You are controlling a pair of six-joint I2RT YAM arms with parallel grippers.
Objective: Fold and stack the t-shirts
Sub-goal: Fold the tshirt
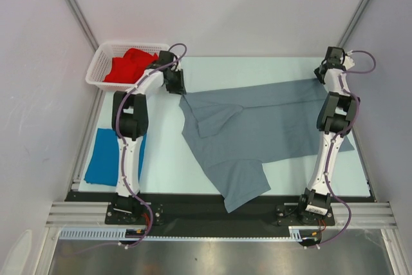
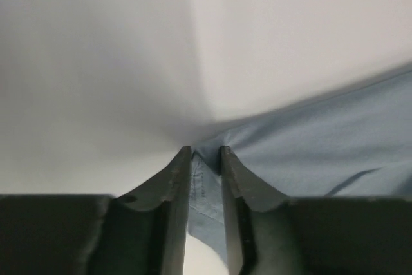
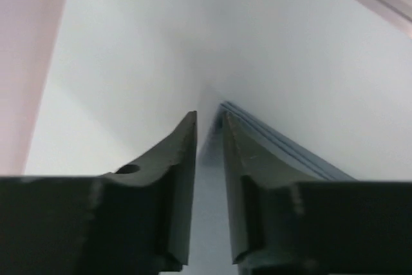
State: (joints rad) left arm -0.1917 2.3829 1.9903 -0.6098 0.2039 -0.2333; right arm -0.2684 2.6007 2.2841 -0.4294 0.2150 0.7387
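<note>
Three tees, top view: grey t-shirt (image 1: 257, 120) spread mid-frame, red t-shirt (image 1: 129, 66) upper left, blue t-shirt (image 1: 100, 156) lower left. Wrist cams only: left gripper (image 2: 206, 150) pinches grey cloth; right gripper (image 3: 208, 115): can't tell if holding.

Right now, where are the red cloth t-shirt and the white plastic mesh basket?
Red cloth t-shirt (image 1: 129, 66): top view, its crumpled middle.
White plastic mesh basket (image 1: 95, 67): top view, its left rim.
</note>
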